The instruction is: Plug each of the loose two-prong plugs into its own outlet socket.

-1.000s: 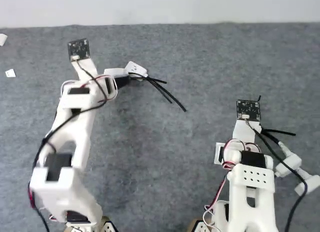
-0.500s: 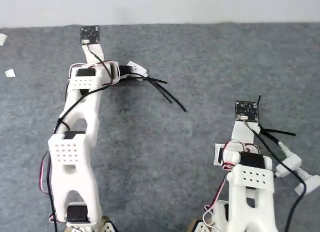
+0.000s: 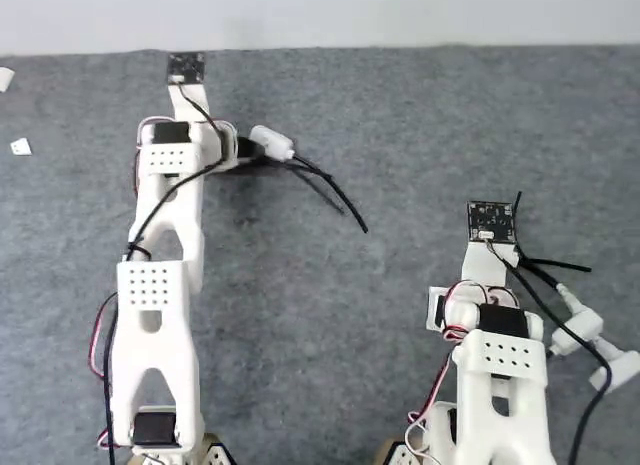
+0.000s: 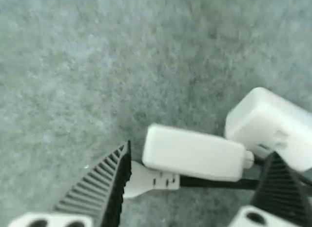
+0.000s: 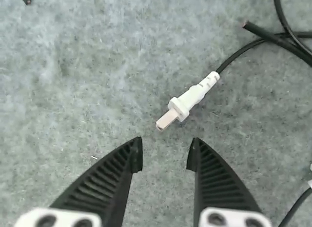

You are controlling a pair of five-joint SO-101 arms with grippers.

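- Plug point(image 5: 187, 101): lies flat on the grey surface point(image 5: 73, 66), just ahead of the right end effector point(image 5: 163, 151), prong end toward it. Fingers moderately apart, holding nothing.
- Second plug point(image 4: 148, 180): sits btwn the widely spread fingers of the left end effector point(image 4: 200, 151), right against a long white socket block point(image 4: 195, 154). Nothing gripped. Another white block point(image 4: 270, 127) is just beside it.
- Handling (my guess): plugs are light, hard, smooth plastic, so prob. slippery. The stiff black cord point(image 5: 229, 61) will tug & twist the body.
- Grip: take hold across the wider body behind the flange, not on the prongs or cord.
- Socket block also looks light. It'll likely slide on the felt when pushed, so brace it.
- High view gives the layout: arms well apart, cords fanning from the block by the left arm, more white connectors point(image 3: 585, 330) beside the right arm.
- Wrist views give the close detail: prong direction, finger gap, how plug & block sit together.
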